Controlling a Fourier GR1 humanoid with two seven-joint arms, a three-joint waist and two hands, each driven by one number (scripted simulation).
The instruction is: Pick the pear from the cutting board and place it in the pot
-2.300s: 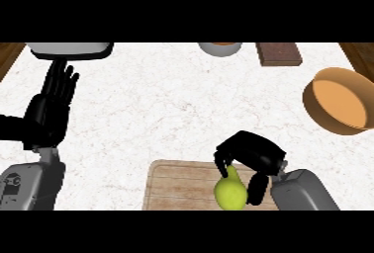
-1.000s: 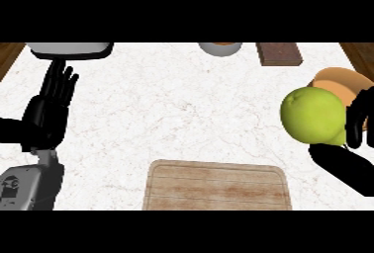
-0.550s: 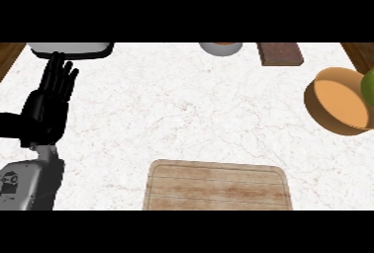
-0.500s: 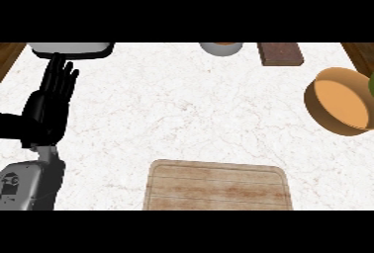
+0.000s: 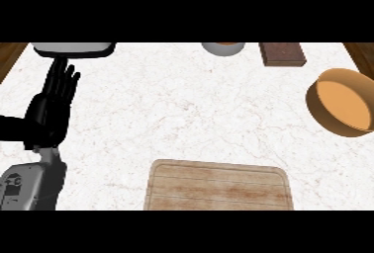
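A: Moved since last count: pear and right hand, both out of view beyond the right edge. Pear's place: cannot tell.
B: Remaining items?
A: Left hand (image 5: 50, 106), far left, fingers straight, together, pointing up. Pot (image 5: 342, 103), far right. Cutting board (image 5: 219, 185), near edge, centre.

The left hand (image 5: 48, 109) is matte black all over, with long slim fingers (image 5: 60, 85) and a broad flat palm; a black block juts from its base to the view's left edge; below the hand a narrow pale grey wrist piece (image 5: 48, 156) joins the grey left forearm (image 5: 29, 185), a smooth rounded shell with small dark markings near its outer side
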